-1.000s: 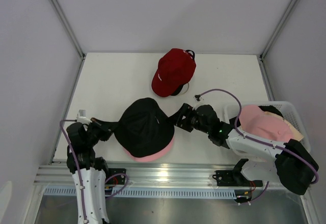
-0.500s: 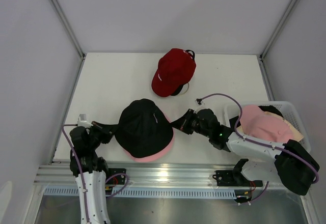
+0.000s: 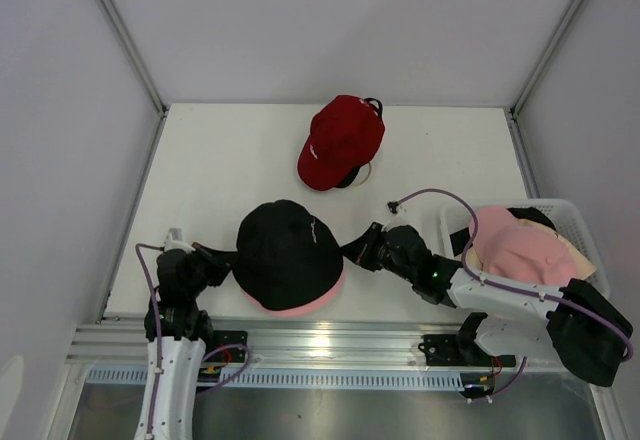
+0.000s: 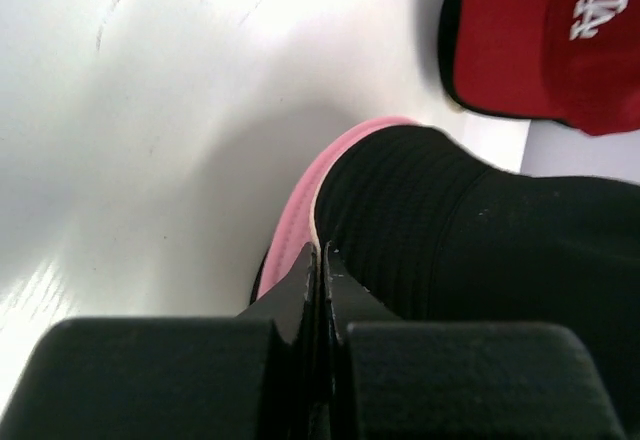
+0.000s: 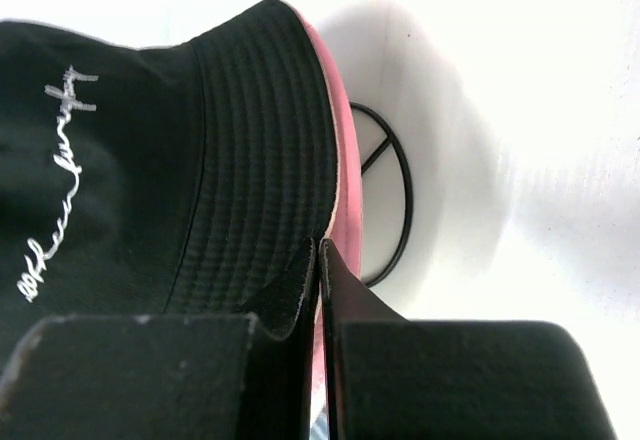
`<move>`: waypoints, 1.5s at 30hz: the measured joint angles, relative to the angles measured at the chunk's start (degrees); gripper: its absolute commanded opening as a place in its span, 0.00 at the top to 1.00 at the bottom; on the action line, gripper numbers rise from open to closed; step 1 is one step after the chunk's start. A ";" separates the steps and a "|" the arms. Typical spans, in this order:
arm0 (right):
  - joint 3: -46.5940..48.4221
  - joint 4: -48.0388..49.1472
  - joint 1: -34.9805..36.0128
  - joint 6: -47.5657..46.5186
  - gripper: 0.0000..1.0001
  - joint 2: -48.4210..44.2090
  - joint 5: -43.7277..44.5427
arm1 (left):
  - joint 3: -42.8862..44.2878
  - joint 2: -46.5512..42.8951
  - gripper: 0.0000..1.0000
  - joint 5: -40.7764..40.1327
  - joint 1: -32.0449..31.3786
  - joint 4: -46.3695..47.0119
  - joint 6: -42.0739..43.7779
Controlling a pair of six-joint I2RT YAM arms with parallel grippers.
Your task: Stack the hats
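A black bucket hat (image 3: 285, 252) with white script lies on top of a pink bucket hat (image 3: 305, 308), whose brim peeks out at the near side. My left gripper (image 3: 228, 257) is shut at the stack's left edge. In the left wrist view its closed tips (image 4: 320, 250) sit where the black brim (image 4: 480, 250) meets the pink brim (image 4: 295, 230). My right gripper (image 3: 350, 251) is shut at the right edge, its tips (image 5: 318, 245) pinching the black brim (image 5: 250, 190) above the pink one (image 5: 345, 160). A red cap (image 3: 342, 138) rests further back on a black cap (image 3: 352, 177).
A white mesh basket (image 3: 580, 222) at the right holds a pink hat (image 3: 515, 245) over cream and black ones. A thin black cord loop (image 5: 405, 190) lies on the table beside the pink brim. The table's metal front rail (image 3: 330, 340) runs just in front of the stack.
The right gripper has closed at the black hat's right brim. The black hat has settled flatter and rounder onto the pink one. The left wrist has moved down, its tips still at the brim.
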 measured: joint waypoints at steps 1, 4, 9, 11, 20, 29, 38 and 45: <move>-0.02 -0.17 0.85 -0.87 1.00 -0.28 1.33 | -0.76 0.00 0.99 -1.07 -1.57 0.81 -0.42; -0.09 -0.46 3.23 -2.82 1.00 -0.15 4.87 | -1.84 0.11 0.99 -4.37 -6.29 2.86 -1.07; -2.19 1.95 5.55 -3.78 1.00 0.57 8.31 | -1.70 0.92 0.99 -11.30 -12.68 4.66 -1.40; -3.45 3.85 6.21 -3.76 1.00 0.57 9.27 | -1.49 0.98 0.99 -13.22 -13.73 4.83 -1.38; -3.02 7.39 7.04 -9.14 1.00 3.23 14.08 | -1.31 -0.79 0.97 -18.49 -14.32 6.32 0.13; 1.33 16.52 7.17 -12.00 1.00 16.96 15.91 | -0.42 8.17 0.99 -20.02 -14.38 14.62 0.72; 4.02 23.04 6.99 -15.23 1.00 23.37 19.21 | -3.17 9.14 0.80 -20.76 -14.38 22.71 2.84; 9.51 8.63 3.21 -20.76 0.44 20.63 18.16 | 1.90 3.98 0.41 -22.29 -14.38 15.47 7.91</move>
